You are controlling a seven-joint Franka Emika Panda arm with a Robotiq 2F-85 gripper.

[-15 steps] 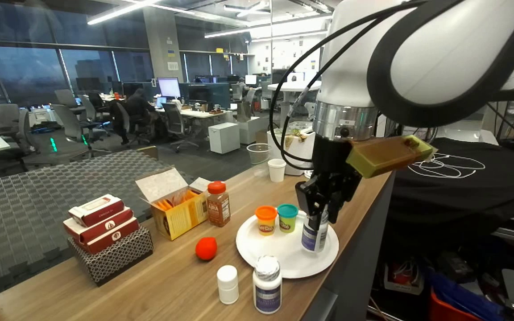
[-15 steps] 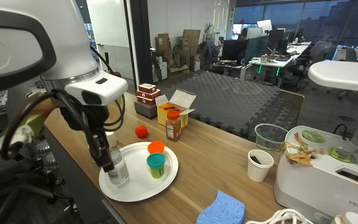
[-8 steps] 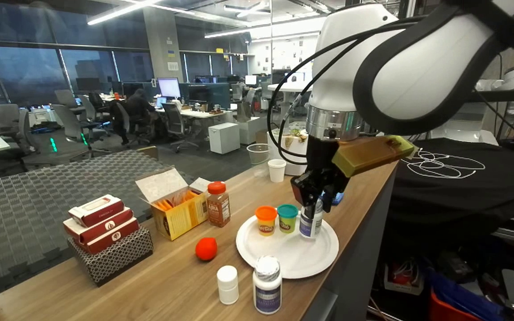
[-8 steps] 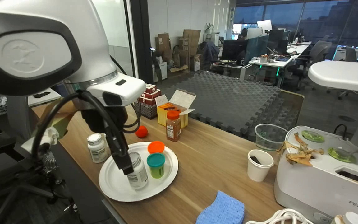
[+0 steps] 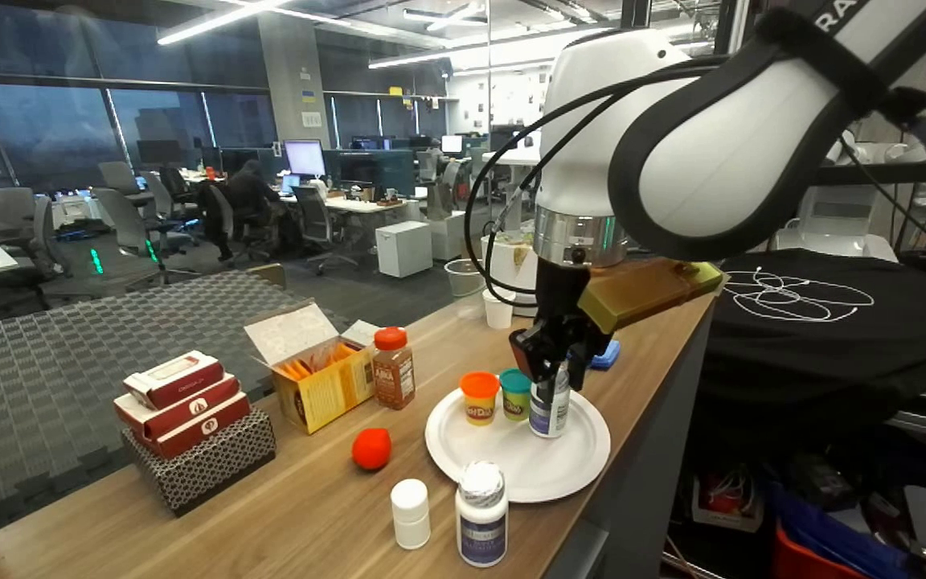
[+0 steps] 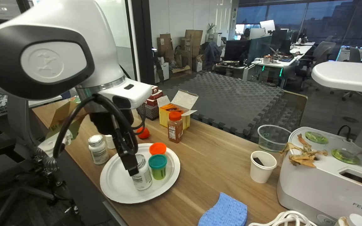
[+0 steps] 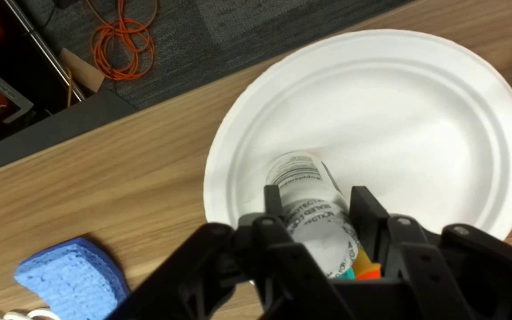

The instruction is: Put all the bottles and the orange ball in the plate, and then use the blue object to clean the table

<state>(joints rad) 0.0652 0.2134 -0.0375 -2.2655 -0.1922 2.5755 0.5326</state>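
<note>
While the gripper [image 7: 317, 198] held a white bottle [image 7: 306, 191] between narrowed jaws, the plate [image 7: 385, 133] lay beneath.
Bottom centre in an exterior view stood a small plain bottle [image 5: 411, 516] and a blue-labelled bottle [image 5: 482, 519], the orange ball [image 5: 371, 449] up and left of them; the blue sponge [image 7: 74, 280] lay lower left in the wrist view.
</note>
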